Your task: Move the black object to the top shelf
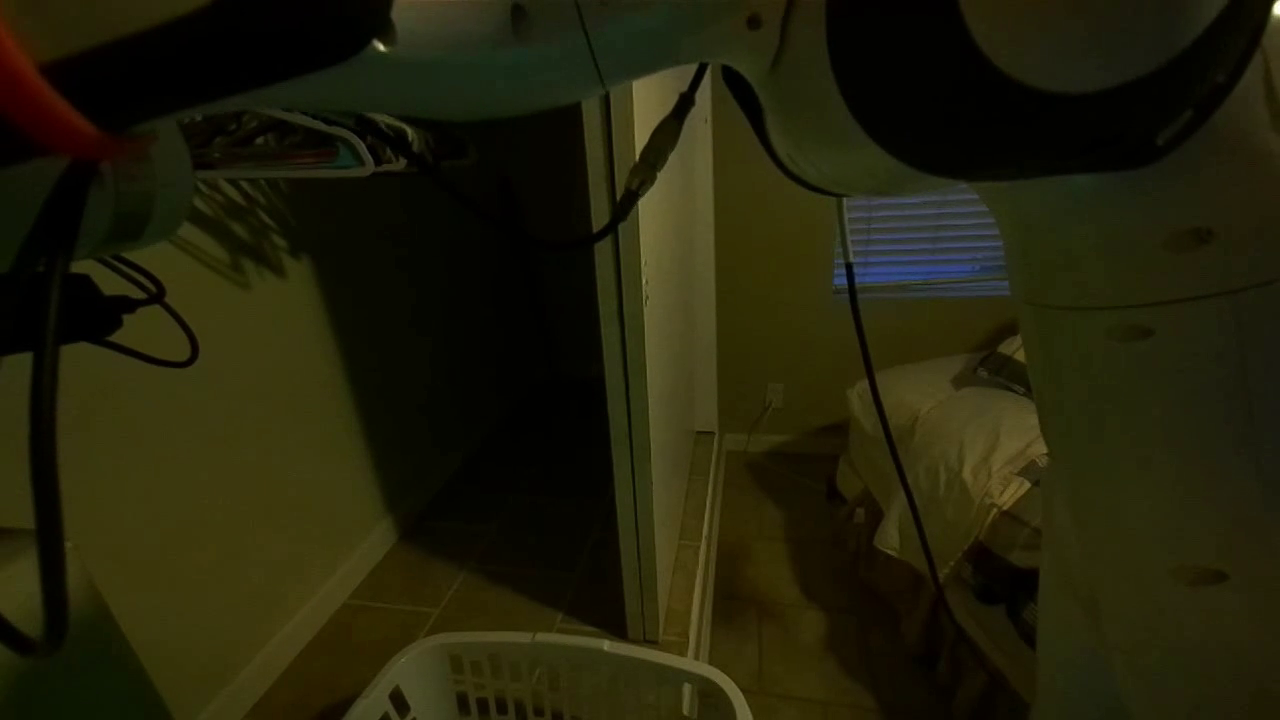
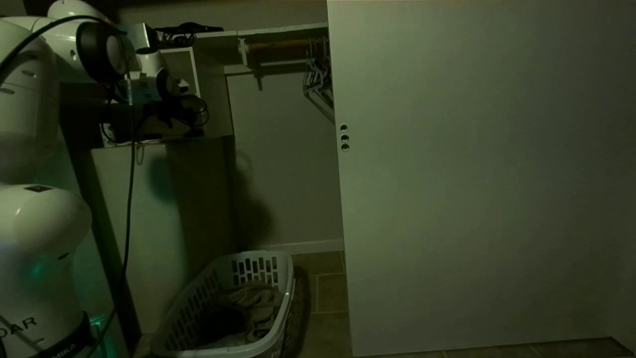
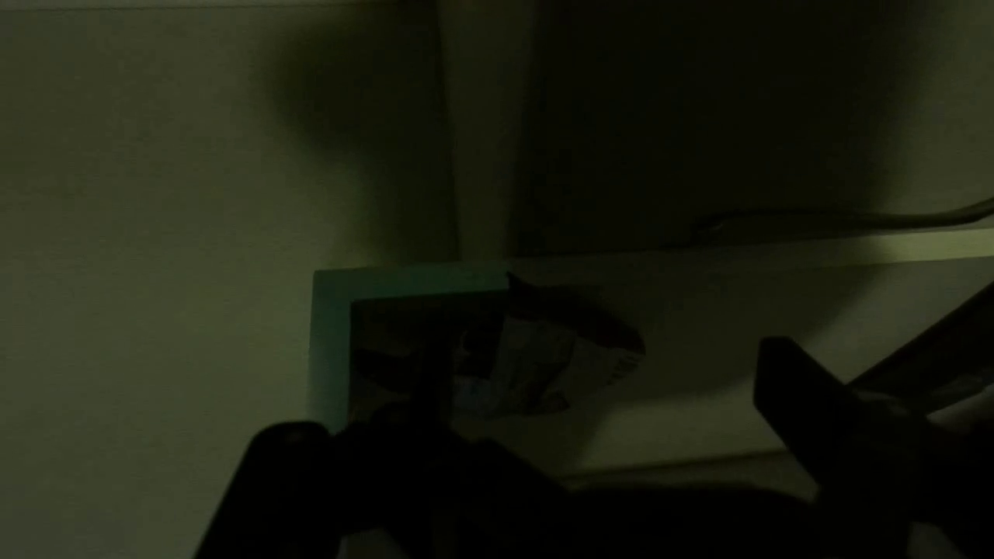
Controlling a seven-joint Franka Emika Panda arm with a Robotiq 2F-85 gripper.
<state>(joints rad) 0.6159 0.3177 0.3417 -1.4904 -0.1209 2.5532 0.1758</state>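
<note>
1. Peering into the wrist view, and it's murky: my gripper (image 3: 536, 392) has its fingers (image 3: 784, 380) well apart, one tip at lower left of the frame, one right of centre. Nothing I can make out is clamped.
2. Low between them sits a dark mass (image 3: 466, 481); cargo, shadow or the gripper's own body, I can't tell.
3. My best bet for the black object (image 2: 189, 28), in an exterior view: the tangle at upper left. On which shelf, or just beside one, I can't say.
4. If that's the one, the grasp and the lift to the top shelf are still to come. If it's the dark mass instead, the whole lift also lies ahead.
5. Handling, as I judge it: light, floppy, not very fragile, with thin loops that could slip or snag. I'd pinch across the solid upper part and leave the loops alone.
6. Watching the packet (image 3: 543, 361) near the centre of the wrist view: crinkled, probably soft, easily shoved by a careless fingertip.
7. The cable (image 2: 131, 184) hanging at left could hook something, so slow swings. A slip might end in the basket (image 2: 287, 313), bottom of both exterior views.
</note>
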